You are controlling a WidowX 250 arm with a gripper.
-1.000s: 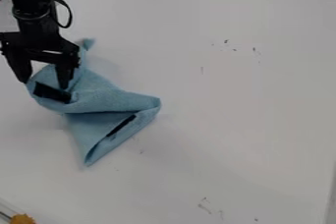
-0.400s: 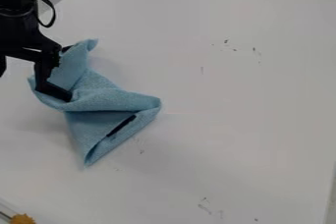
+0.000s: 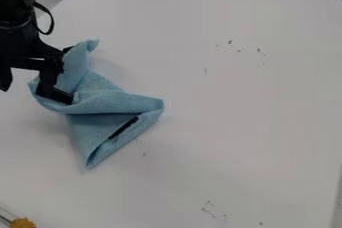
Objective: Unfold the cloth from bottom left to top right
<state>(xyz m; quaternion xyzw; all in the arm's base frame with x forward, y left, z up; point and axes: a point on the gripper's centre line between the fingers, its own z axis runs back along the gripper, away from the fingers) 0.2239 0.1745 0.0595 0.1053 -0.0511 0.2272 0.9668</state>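
so the light blue fabric cloth (image 3: 110,100) is bunched up around 9 o'clock on the smooth white table (image 3: 234,97), corners poking out toward its own 12, 3 and 6. the black two-finger gripper (image 3: 27,90) is at 9 too, spread wide with nothing clamped, one finger over the cloth. kinda hard to tell if that finger's actually touching, dark on dark there.

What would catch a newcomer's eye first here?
Probably the crumpled blue cloth, lying on the left part of the white table. Next comes the black gripper at the cloth's upper left, its fingers apart. A small orange thing sits at the bottom left corner.
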